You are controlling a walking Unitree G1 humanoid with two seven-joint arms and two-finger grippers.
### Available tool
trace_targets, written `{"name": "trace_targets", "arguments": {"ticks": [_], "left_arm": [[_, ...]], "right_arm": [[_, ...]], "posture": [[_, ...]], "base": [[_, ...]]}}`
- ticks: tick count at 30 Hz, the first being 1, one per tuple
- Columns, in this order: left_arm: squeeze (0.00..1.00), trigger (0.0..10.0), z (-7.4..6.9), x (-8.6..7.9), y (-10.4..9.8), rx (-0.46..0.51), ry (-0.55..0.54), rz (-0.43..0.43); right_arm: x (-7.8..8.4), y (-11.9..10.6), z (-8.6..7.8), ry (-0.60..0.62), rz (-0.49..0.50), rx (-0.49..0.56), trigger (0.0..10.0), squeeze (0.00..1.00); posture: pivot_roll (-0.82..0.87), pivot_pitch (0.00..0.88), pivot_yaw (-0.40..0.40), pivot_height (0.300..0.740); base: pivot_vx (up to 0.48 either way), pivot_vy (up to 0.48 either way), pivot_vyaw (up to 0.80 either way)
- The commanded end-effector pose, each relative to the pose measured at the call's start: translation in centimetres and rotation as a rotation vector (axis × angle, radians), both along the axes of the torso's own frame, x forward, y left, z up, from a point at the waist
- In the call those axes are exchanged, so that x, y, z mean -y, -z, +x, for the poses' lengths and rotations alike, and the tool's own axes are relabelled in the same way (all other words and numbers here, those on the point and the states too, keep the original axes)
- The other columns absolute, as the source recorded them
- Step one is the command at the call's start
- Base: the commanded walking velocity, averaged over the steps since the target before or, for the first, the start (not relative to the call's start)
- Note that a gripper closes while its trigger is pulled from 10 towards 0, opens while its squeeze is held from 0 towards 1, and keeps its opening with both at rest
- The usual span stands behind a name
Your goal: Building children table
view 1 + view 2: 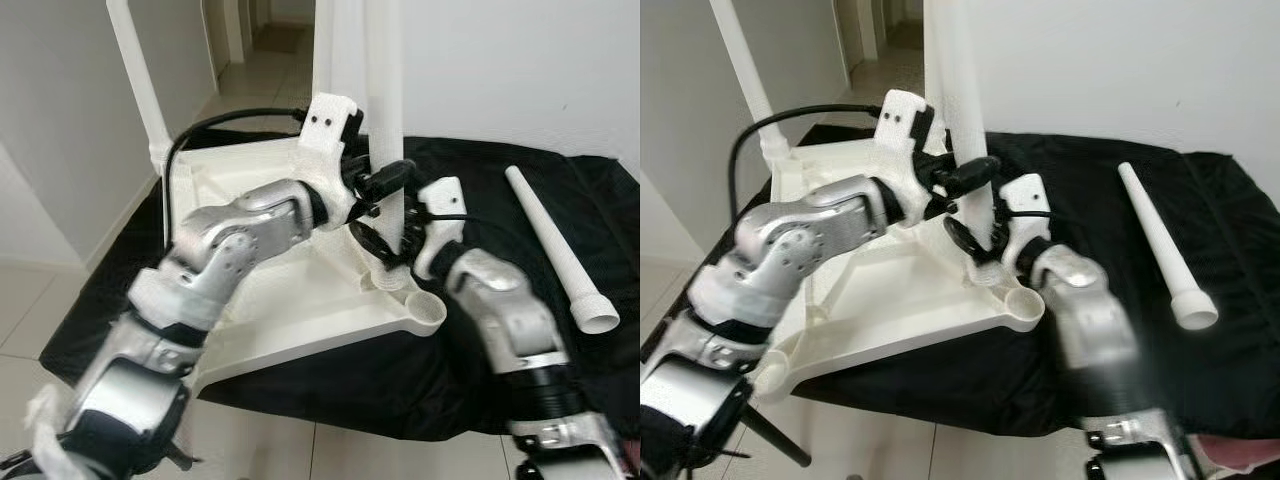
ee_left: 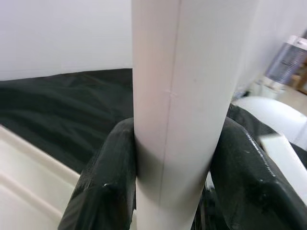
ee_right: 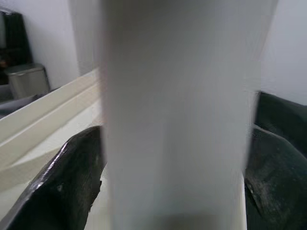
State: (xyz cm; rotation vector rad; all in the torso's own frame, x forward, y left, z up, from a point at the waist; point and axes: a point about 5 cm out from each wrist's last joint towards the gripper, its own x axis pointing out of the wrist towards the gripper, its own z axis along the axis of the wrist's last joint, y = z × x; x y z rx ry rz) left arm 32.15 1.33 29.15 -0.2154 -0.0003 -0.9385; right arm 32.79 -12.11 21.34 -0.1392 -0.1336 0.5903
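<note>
Two grippers clamp upright leg [image 1: 385, 110] | loose leg [image 1: 556, 245] on black cloth [image 1: 500, 180]

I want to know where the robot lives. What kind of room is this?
Probably a room in a home: pale tiled floor, plain white walls, a hallway behind. An upturned white table top lies on a black cloth.

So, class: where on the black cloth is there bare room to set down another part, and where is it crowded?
Bare patches: the black cloth between the tabletop and the loose leg, and the strip beyond that leg. Crowded: around the upright leg, which the left tool and right tool both grip.
</note>
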Motion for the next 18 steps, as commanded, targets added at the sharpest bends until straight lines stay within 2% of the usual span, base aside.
{"name": "trace_targets", "arguments": {"ticks": [1,5,7,11,18], "left_arm": [[0.00,10.0,-0.1,0.4,-0.8,0.019,-0.003,-0.015],[0.00,10.0,0.4,1.0,-1.3,0.032,-0.054,-0.017],[0.00,10.0,0.4,1.0,-1.3,0.032,-0.054,-0.017],[0.00,10.0,0.8,1.5,-1.7,0.076,-0.130,0.014],[0.00,10.0,0.8,1.9,-1.8,0.105,-0.160,0.043]], "right_arm": [[-0.6,0.0,0.3,0.024,0.000,0.006,10.0,0.00],[-1.7,0.2,0.6,0.086,0.031,0.006,10.0,0.00],[-1.7,0.2,0.6,0.086,0.031,0.006,10.0,0.00],[-2.7,0.1,1.3,0.208,0.077,0.007,10.0,0.00],[-3.4,0.3,1.5,0.309,0.089,0.002,10.0,0.00]], "posture": [[-0.08,0.000,0.048,0.740],[-0.07,0.000,0.043,0.740],[-0.07,0.000,0.043,0.740],[-0.06,0.006,0.041,0.740],[-0.06,0.009,0.041,0.740]], "base": [[0.000,0.000,0.00],[0.000,0.000,0.00],[0.000,0.000,0.00],[0.000,0.000,0.00],[0.000,0.000,0.00]]}}
